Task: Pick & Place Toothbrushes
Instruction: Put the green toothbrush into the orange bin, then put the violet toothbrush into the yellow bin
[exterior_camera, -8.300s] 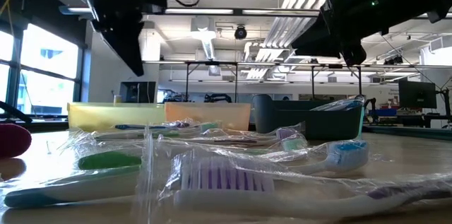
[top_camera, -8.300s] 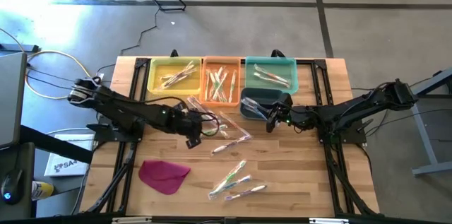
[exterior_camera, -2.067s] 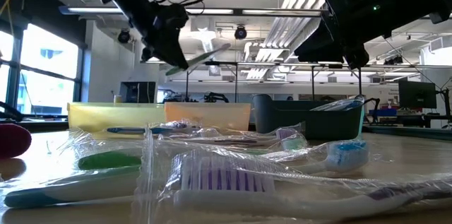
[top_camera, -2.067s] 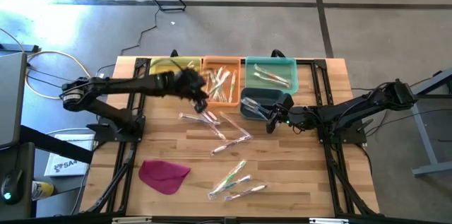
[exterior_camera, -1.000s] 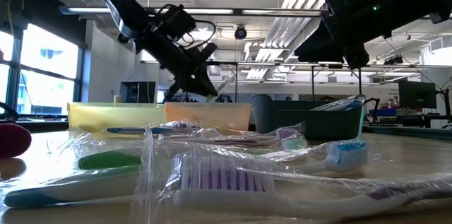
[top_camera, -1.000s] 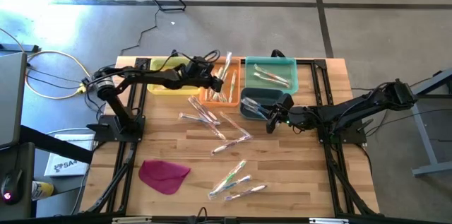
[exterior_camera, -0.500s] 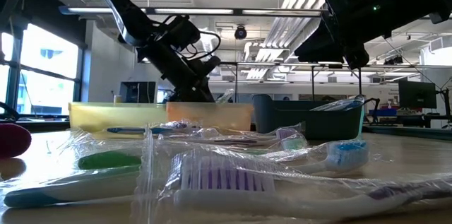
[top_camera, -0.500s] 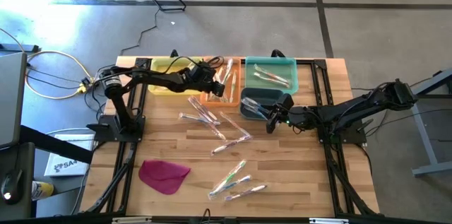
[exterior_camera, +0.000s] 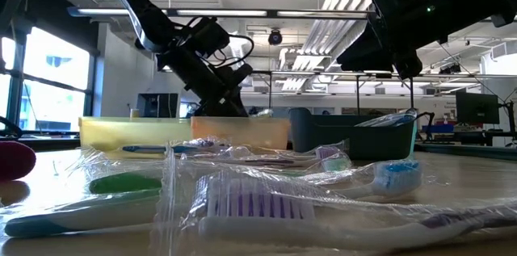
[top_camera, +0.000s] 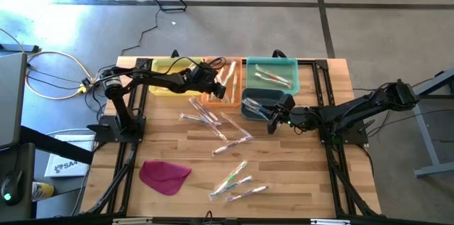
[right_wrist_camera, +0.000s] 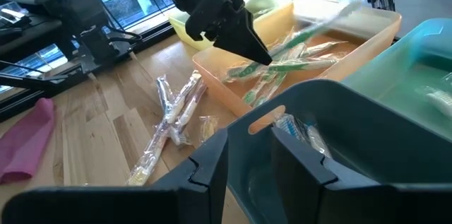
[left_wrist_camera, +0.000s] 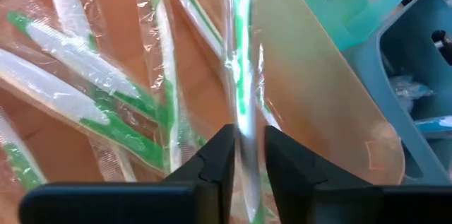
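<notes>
Left gripper (left_wrist_camera: 247, 155) is over the orange bin (top_camera: 211, 96), fingers loosening around a green toothbrush (left_wrist_camera: 240, 75), so it's mid-drop. Next it needs to let go fully and lift clear. Right gripper (right_wrist_camera: 248, 155) waits partly spread, holding nothing, at the dark bin (top_camera: 250, 109).

My two arms (top_camera: 149, 77) are matte black and jointed; thin black cables loop along them; my fingers (left_wrist_camera: 212, 164) are dark, angular wedges; a green light glows near my right wrist (top_camera: 289, 117)

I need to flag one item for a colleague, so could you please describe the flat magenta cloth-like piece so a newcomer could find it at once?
Start at the wooden slatted table seen from above, then move away from the four coloured bins toward its opposite long edge. The flat magenta cloth-like piece lies alone there on the left arm's side, the only soft, unwrapped thing among clear-wrapped toothbrushes.
</notes>
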Robot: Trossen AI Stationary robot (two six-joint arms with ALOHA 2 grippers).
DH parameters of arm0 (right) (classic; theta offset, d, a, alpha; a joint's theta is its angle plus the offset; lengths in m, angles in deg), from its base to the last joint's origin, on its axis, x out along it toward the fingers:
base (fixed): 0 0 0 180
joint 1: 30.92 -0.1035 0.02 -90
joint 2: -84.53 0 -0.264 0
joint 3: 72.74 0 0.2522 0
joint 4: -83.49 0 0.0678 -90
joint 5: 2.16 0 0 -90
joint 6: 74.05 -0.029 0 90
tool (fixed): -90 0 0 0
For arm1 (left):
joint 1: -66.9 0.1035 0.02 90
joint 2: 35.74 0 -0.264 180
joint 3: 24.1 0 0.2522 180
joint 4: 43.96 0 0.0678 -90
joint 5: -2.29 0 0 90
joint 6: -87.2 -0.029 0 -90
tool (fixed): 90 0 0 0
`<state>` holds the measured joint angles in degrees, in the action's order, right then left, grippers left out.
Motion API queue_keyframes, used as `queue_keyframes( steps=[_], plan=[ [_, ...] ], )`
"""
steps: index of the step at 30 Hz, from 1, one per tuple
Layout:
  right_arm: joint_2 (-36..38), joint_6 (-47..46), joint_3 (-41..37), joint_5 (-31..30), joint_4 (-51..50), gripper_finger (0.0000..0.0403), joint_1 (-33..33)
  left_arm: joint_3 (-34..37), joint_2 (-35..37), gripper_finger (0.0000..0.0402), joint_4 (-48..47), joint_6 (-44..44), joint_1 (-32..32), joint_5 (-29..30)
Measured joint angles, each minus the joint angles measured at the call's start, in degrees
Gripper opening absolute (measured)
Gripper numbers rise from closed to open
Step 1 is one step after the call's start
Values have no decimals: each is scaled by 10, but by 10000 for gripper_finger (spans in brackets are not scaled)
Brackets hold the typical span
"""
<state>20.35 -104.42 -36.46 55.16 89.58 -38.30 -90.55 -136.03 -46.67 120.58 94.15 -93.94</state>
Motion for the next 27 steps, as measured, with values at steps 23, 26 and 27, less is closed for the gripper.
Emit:
queue_keyframes(
  steps=[23,26,27],
  plan=[
    [0,0,0,-2,0,97,0,0,39,69,61,-97,1,-22],
    [0,0,0,-3,0,97,0,0,68,43,24,-120,1,-22],
    [0,0,0,-4,0,97,0,0,79,34,6,-127,1,-21]
  ],
)
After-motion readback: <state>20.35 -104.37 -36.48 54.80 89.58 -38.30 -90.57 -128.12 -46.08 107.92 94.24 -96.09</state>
